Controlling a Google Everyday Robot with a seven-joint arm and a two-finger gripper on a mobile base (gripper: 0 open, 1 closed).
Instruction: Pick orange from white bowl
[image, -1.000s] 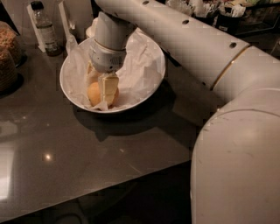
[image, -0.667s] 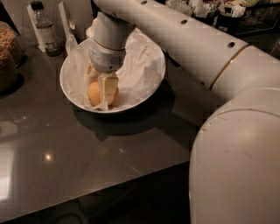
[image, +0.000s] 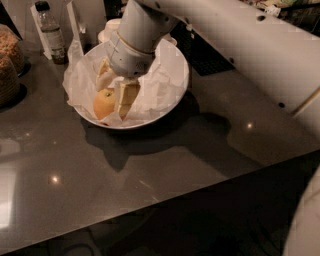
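Glints of light dot one dark, glossy grey table (image: 175, 165), and on its far left part stands one white bowl (image: 131, 125), wide and shallow, lined with one crumpled sheet of white paper (image: 165, 75) that spills over the rim on the left. One orange (image: 105, 102) lies inside the bowl, low on its front-left side, resting on the paper and partly wrapped by its folds. One white arm (image: 240, 50) comes in from the upper right and slopes down across the bowl, ending in a thick round wrist above its middle. The one gripper (image: 120, 96) hangs from that wrist, down inside the bowl, just beside the orange on its right and touching or nearly touching its skin. Whether the jaws are apart or shut cannot be told, since the wrist and paper hide much of them. Behind the bowl, at the back left, one clear bottle (image: 50, 35) with a dark cap stands upright, well apart from the orange. At the far left edge, two glass jars (image: 7, 65) of brown, grainy stuff are cut off by the frame. One small white bowl (image: 112, 25) peeks out behind the wrist.
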